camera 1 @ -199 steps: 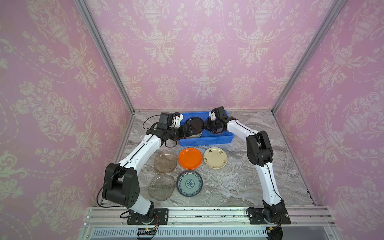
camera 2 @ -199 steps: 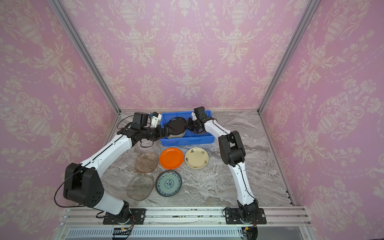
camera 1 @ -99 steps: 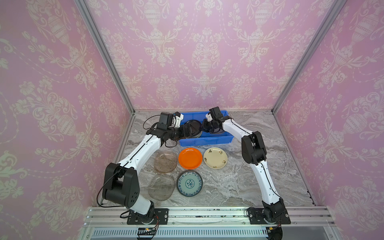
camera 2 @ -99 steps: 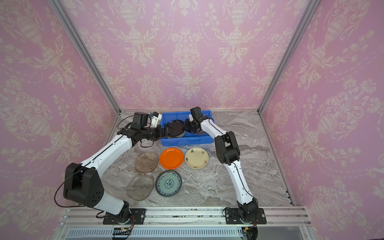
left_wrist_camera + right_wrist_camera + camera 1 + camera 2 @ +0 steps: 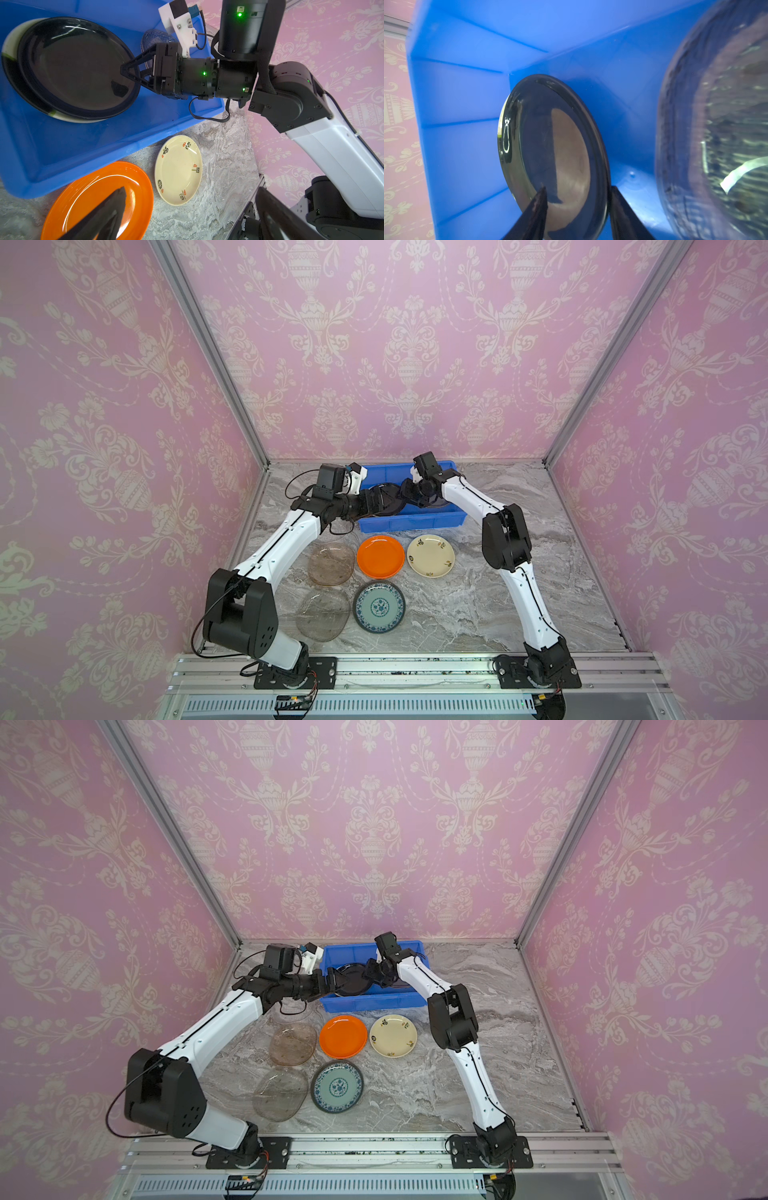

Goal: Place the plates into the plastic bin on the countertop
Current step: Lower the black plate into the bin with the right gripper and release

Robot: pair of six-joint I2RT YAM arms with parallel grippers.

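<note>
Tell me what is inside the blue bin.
A black plate lies on a pale plate whose rim alone shows; a clear glass plate sits beside them. The right gripper hides part of the glass plate; anything beneath the stack is covered.

Five plates [image 5: 380, 556] on countertop [image 5: 478, 605], perhaps three more inside one blue bin [image 5: 409, 523]

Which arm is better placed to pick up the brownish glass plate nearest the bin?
Left, probably. The left gripper is open and empty, and the brownish glass plate lies beside that arm. The right gripper stands open astride the rim of the black plate inside the blue bin.
</note>
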